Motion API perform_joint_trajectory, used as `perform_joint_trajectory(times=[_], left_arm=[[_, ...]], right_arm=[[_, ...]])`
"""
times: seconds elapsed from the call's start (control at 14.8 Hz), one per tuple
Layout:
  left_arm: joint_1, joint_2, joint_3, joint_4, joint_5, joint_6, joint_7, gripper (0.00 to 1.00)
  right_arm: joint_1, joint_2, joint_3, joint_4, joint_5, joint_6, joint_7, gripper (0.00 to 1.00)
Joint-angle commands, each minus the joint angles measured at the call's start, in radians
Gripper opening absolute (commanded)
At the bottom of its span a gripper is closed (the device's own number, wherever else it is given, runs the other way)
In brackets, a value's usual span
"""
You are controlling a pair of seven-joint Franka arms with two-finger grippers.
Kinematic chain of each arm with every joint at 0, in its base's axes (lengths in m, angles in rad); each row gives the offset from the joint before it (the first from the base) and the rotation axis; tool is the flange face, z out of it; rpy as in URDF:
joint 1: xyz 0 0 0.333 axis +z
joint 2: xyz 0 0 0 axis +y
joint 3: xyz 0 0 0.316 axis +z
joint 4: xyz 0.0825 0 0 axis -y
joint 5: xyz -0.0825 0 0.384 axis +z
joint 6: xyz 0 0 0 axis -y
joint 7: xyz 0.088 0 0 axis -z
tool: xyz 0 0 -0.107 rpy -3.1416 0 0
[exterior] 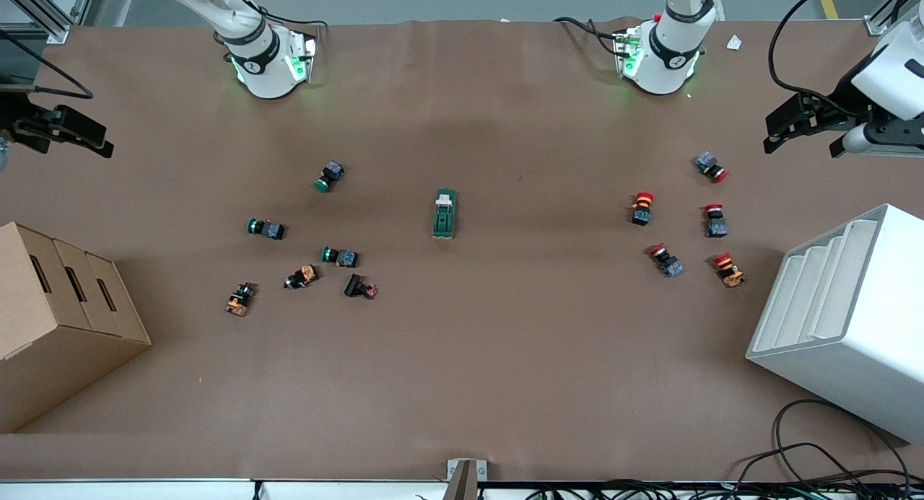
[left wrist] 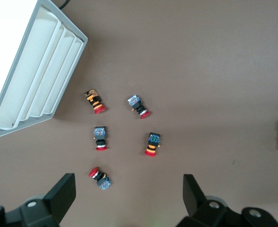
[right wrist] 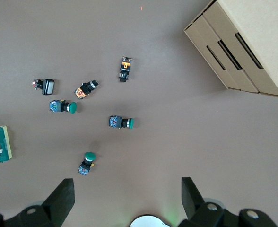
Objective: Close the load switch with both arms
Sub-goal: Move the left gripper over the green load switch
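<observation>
— Where's the load switch (exterior: 445, 213)?

— Dead centre of the front view, lying flat on the brown table (exterior: 462, 384), cream lever end toward the bases.

— Either arm near it?

— No. The left gripper (exterior: 801, 128) hangs at the upper right edge of the frame, fingers (left wrist: 63, 191) spread wide, over the red push-buttons (exterior: 642, 207). The right gripper (exterior: 61, 132) sits at the upper left edge, also spread, holding nothing. The switch lies well apart from both, between them.
</observation>
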Motion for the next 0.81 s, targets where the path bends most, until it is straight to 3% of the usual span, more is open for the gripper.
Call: perform_joint_trajectory(times=[0.0, 0.34, 0.47, 0.75], left_arm=[[0.009, 0.008, 0.003, 0.040, -0.004, -0.042, 0.004, 1.00], [-0.017, 0.060, -0.017, 0.099, 0.004, -0.042, -0.011, 1.00], [-0.028, 0.074, -0.058, 0.100, -0.002, -0.030, -0.016, 1.00], [-0.029, 0.136, -0.211, 0.064, -0.005, 0.100, -0.115, 1.00]], right_arm=[[-0.029, -0.047, 0.015, -0.041, 0.016, 0.005, 0.005, 1.00], [-0.024, -0.052, 0.020, -0.050, 0.016, 0.014, 0.005, 1.00], [-0.024, -0.060, 0.020, -0.052, 0.016, 0.013, 0.005, 1.00], [-0.029, -0.081, 0.015, -0.050, 0.016, 0.005, 0.003, 1.00]])
